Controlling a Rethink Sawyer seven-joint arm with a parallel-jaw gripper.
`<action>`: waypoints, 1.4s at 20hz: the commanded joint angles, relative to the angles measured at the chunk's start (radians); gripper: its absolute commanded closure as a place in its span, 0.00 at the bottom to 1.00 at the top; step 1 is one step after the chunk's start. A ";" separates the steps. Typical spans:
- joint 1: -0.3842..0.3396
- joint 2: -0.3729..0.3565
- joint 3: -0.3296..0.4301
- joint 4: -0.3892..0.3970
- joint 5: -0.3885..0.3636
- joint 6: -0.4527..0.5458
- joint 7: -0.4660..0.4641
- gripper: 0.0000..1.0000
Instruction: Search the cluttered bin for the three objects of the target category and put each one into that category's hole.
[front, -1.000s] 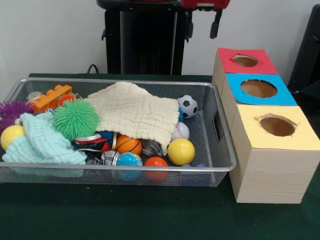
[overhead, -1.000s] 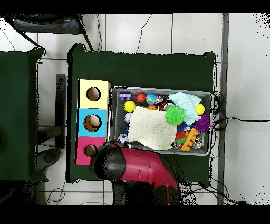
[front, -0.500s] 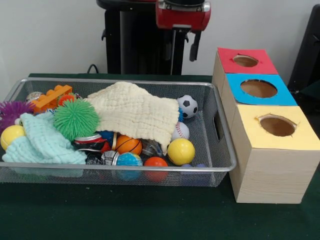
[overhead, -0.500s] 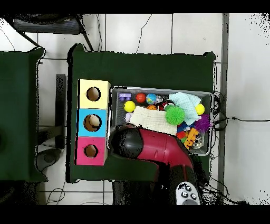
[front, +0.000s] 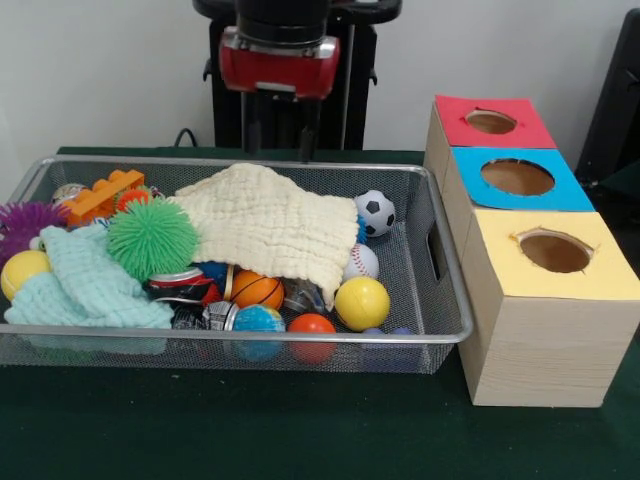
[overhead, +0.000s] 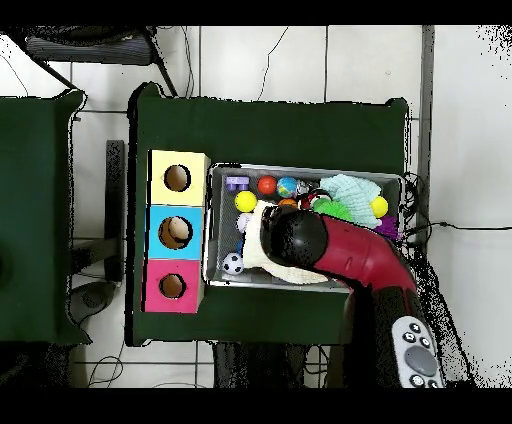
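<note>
The gripper (front: 279, 135) is seen above the far side of the wire bin (front: 440, 262), over the cream cloth (front: 268, 225); its two fingers are spread apart and nothing is held between them. The cloth covers the middle of the clutter. Beside and partly beneath it lie a soccer ball (front: 375, 212), a baseball (front: 361, 262), a basketball (front: 257, 289) and a yellow ball (front: 362, 303). A green spiky ball (front: 152, 237) rests on the mint cloth (front: 85, 285). The red (front: 491, 121), blue (front: 517, 177) and yellow (front: 555, 252) holes stand just beside the bin.
</note>
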 joint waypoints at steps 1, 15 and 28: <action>-0.069 0.101 0.107 -0.123 -0.089 0.116 -0.110 0.00; -0.222 0.223 0.180 -0.234 -0.181 0.098 -0.168 0.00; -0.304 0.302 0.231 -0.294 -0.264 0.050 -0.152 0.00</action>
